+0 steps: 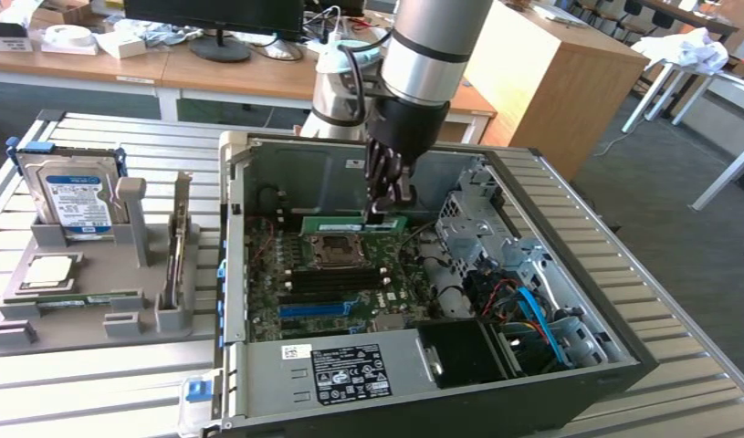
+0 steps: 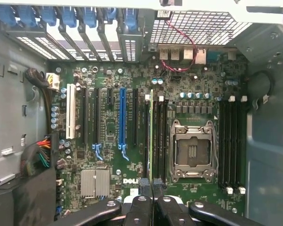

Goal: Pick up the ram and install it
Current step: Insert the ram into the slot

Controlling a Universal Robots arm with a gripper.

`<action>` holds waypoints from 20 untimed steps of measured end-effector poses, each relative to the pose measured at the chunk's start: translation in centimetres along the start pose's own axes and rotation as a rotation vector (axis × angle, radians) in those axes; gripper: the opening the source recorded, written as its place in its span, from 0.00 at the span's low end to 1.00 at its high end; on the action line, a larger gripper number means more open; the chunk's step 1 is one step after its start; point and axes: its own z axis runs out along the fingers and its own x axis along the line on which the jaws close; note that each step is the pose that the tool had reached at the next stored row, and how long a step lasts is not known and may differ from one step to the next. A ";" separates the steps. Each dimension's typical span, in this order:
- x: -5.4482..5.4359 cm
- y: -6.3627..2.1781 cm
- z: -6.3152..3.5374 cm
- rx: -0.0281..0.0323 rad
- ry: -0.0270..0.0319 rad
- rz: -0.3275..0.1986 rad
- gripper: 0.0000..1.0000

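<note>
My gripper (image 1: 392, 210) reaches down into the open computer case (image 1: 554, 365) and is shut on the ram (image 1: 347, 224). The ram is a long green stick held level by its top edge, over the memory slots beside the processor socket (image 1: 335, 246). In the wrist view the ram (image 2: 151, 136) appears edge-on as a thin green line. It runs from between the black fingers (image 2: 140, 207) along the memory slots (image 2: 160, 141) beside the silver socket (image 2: 192, 150). I cannot tell whether its lower edge touches a slot.
A grey holder (image 1: 104, 274) at the exterior view's left carries a hard drive (image 1: 73, 196), a square processor chip (image 1: 46, 272), another green stick (image 1: 73, 299) and an upright card (image 1: 177, 255). Inside the case are drive cages (image 1: 476, 233), cables (image 1: 530, 310) and a power supply (image 1: 347, 370).
</note>
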 end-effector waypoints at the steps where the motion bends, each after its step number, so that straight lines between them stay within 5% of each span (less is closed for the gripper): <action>1: 0.0 0.00 0.18 0.0000 0.0000 0.000 0.11; 20: 0.1 -0.02 2.79 -0.0001 0.0001 0.000 0.11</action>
